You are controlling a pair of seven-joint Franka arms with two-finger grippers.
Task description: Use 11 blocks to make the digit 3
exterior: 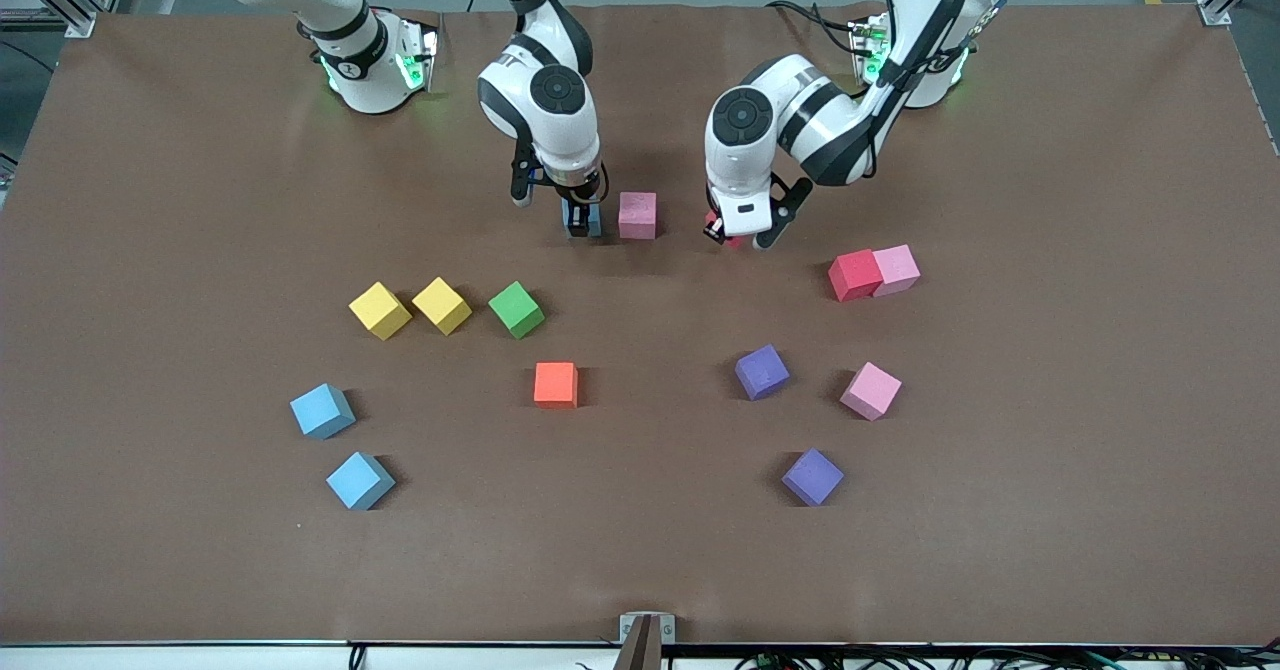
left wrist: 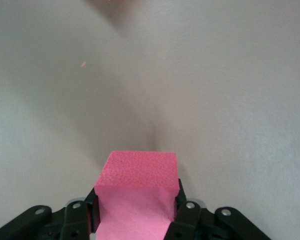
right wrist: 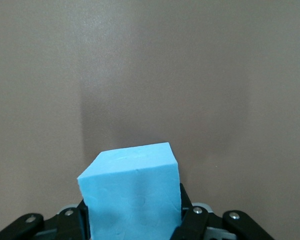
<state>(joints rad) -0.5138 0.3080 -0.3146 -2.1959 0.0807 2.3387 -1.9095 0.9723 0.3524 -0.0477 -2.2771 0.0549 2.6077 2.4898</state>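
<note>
My right gripper (exterior: 582, 222) (right wrist: 132, 207) is shut on a light blue block (right wrist: 130, 185), low at the table beside a pink block (exterior: 637, 215). My left gripper (exterior: 733, 238) (left wrist: 137, 200) is shut on a red block (left wrist: 137, 175), raised over the table on the pink block's side toward the left arm's end. Loose on the table lie a green block (exterior: 517, 309), an orange block (exterior: 555, 384), two light blue blocks (exterior: 322, 410) (exterior: 360, 480), two purple blocks (exterior: 762, 371) (exterior: 812, 476), a pink block (exterior: 870, 390), and a red block (exterior: 855, 275) touching another pink one (exterior: 896, 270).
Two yellow cubes (exterior: 380, 310) (exterior: 441, 305) sit in a row with the green block, toward the right arm's end. The brown table mat (exterior: 640, 570) is bare near the front camera. A small metal bracket (exterior: 646, 630) sits at the table's front edge.
</note>
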